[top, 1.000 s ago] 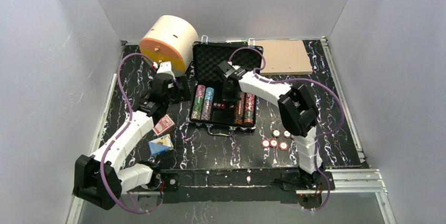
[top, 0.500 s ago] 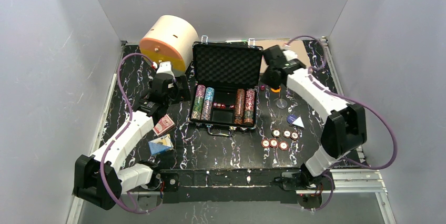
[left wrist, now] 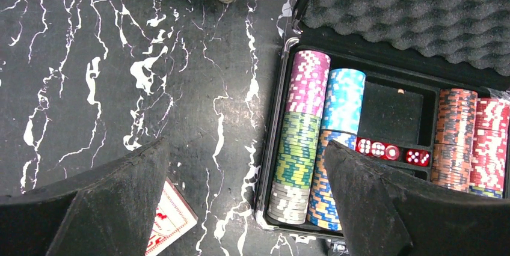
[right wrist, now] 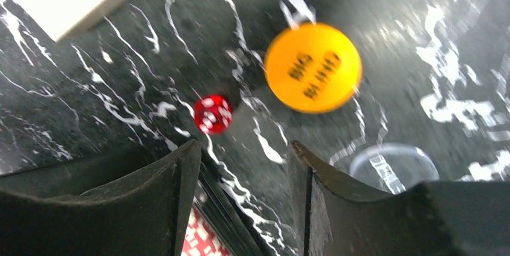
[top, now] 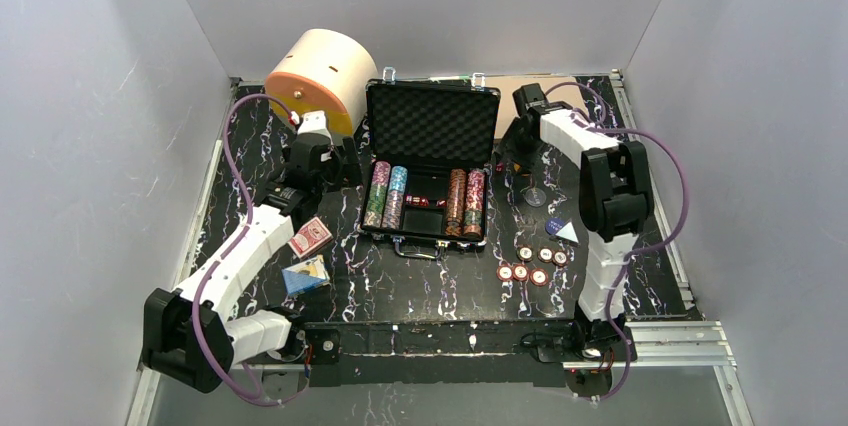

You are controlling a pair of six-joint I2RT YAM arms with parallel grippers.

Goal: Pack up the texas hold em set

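Observation:
The black briefcase point(top: 372, 158) lies open mid-table, its foam lid point(top: 432, 124) raised. Rows of striped poker chips point(left wrist: 301, 136) and red dice point(left wrist: 391, 151) sit inside. My left gripper point(left wrist: 243, 154) hovers open over the case's left edge, holding nothing. My right gripper point(right wrist: 243, 148) is open and empty just right of the case. Ahead of it lie a loose red die point(right wrist: 213, 113) and an orange round button point(right wrist: 313, 67). A red card deck point(top: 311, 238) and a blue deck point(top: 305, 274) lie left of the case. Loose chips point(top: 525, 264) lie at its front right.
The big cream cylinder point(top: 320, 71) stands at the back left. The tan board point(top: 550, 106) lies at the back right, partly under my right arm. A clear disc point(right wrist: 394, 166) and a blue-and-white button point(top: 560, 229) lie right of the case.
My right arm has swung from over the case's middle out to its right side, and its jaws have opened. The left arm has hardly moved.

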